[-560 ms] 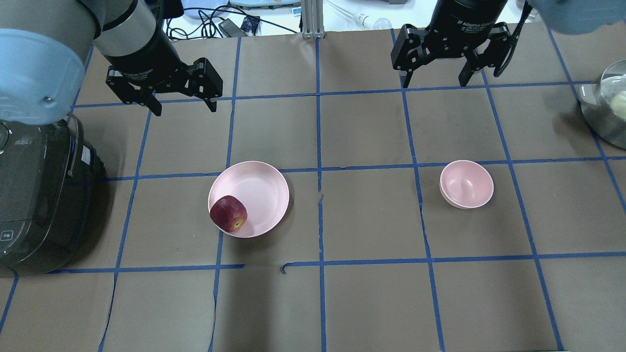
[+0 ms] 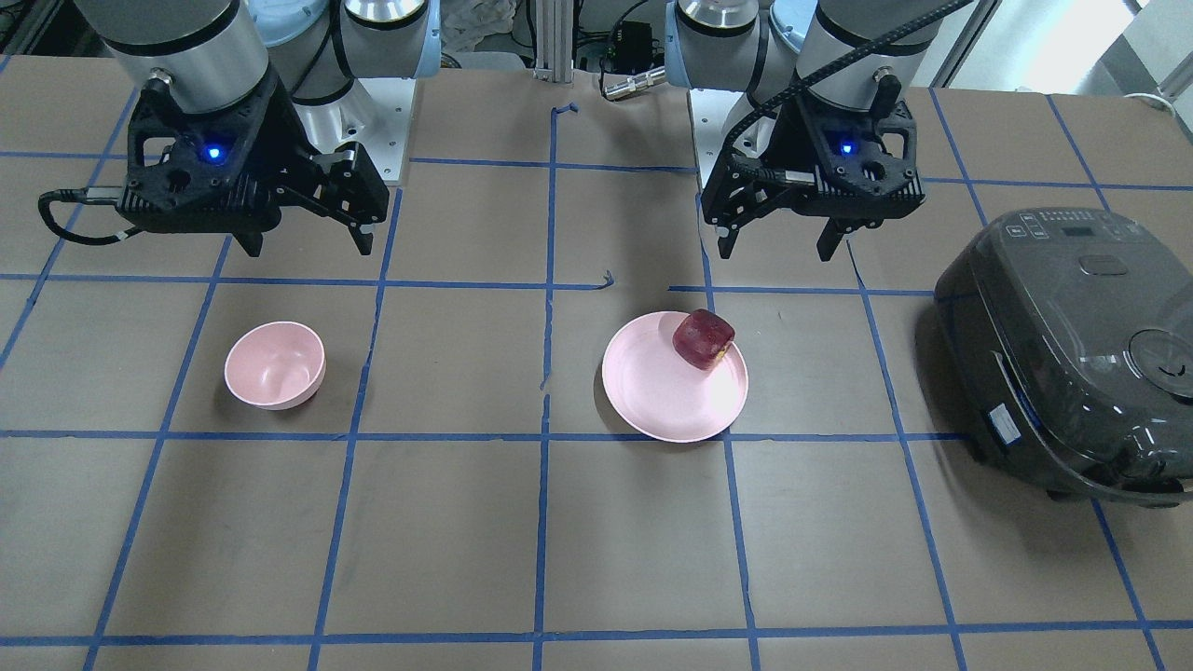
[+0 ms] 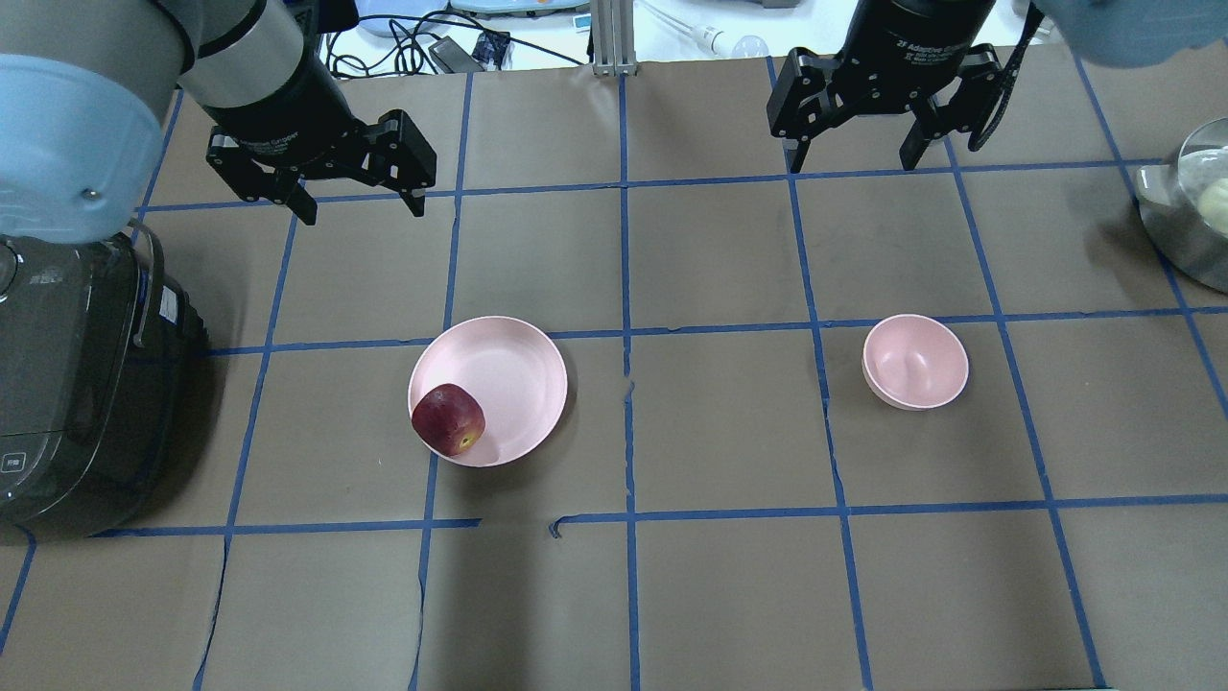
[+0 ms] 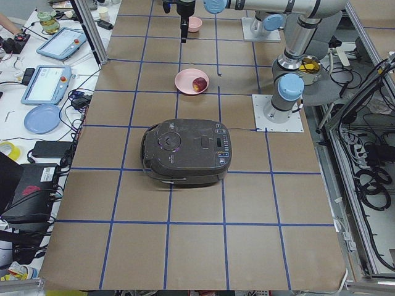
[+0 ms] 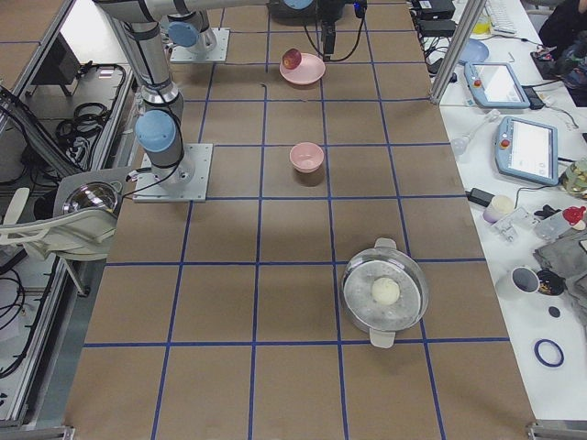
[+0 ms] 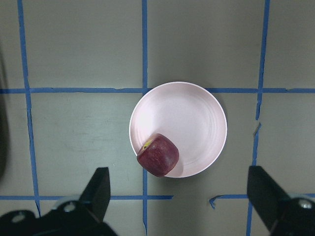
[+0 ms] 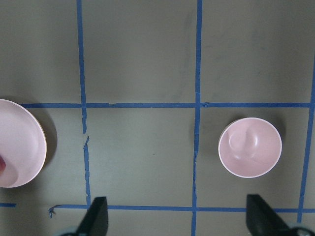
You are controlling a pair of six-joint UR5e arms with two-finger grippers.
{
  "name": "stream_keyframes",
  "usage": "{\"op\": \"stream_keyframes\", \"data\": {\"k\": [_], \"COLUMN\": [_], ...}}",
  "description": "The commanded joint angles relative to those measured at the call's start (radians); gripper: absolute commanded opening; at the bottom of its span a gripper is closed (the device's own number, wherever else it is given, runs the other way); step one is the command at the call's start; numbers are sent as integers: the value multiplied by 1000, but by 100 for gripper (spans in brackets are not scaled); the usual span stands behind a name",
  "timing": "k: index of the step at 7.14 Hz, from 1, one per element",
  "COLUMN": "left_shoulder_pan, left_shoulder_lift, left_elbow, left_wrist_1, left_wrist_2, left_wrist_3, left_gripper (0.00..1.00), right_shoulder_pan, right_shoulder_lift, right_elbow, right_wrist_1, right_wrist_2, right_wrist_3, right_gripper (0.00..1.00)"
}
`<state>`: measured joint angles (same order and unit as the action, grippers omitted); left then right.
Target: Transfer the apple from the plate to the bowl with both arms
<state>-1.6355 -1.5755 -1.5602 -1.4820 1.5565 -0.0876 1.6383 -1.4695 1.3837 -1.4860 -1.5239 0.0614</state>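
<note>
The dark red apple [image 3: 448, 419] lies on the near-left rim area of the flat pink plate [image 3: 513, 365]; both also show in the left wrist view, apple [image 6: 158, 155] and plate [image 6: 192, 118]. The small deep pink bowl [image 3: 914, 362] stands empty to the right, also in the right wrist view [image 7: 250, 147]. My left gripper [image 3: 363, 211] is open and empty, well above and beyond the plate. My right gripper [image 3: 850, 163] is open and empty, high beyond the bowl. In the front-facing view the left gripper [image 2: 776, 253] hangs behind the apple [image 2: 704, 340].
A dark rice cooker [image 3: 77, 384] stands at the table's left side, close to the left arm. A steel pot [image 3: 1190, 211] with a pale round item inside sits at the right edge. Blue tape lines grid the brown table.
Neither gripper has moved. The apple, plate and bowl have not moved.
</note>
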Motion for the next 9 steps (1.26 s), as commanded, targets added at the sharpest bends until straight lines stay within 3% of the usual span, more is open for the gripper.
{"op": "stream_keyframes", "data": {"k": [1,9], "left_shoulder_pan": [0,2], "left_shoulder_lift": [-1,-18], "left_elbow": [-4,-11], "left_wrist_1": [0,6], "left_wrist_2": [-1,-1], "left_wrist_3": [0,29], "left_gripper": [100,100], "right_shoulder_pan": [0,0], "right_shoulder_lift": [0,-2], "right_elbow": [0,0], "right_wrist_1": [0,0], "right_wrist_2": [1,2], "right_wrist_3": [0,0], "right_gripper": [100,100]}}
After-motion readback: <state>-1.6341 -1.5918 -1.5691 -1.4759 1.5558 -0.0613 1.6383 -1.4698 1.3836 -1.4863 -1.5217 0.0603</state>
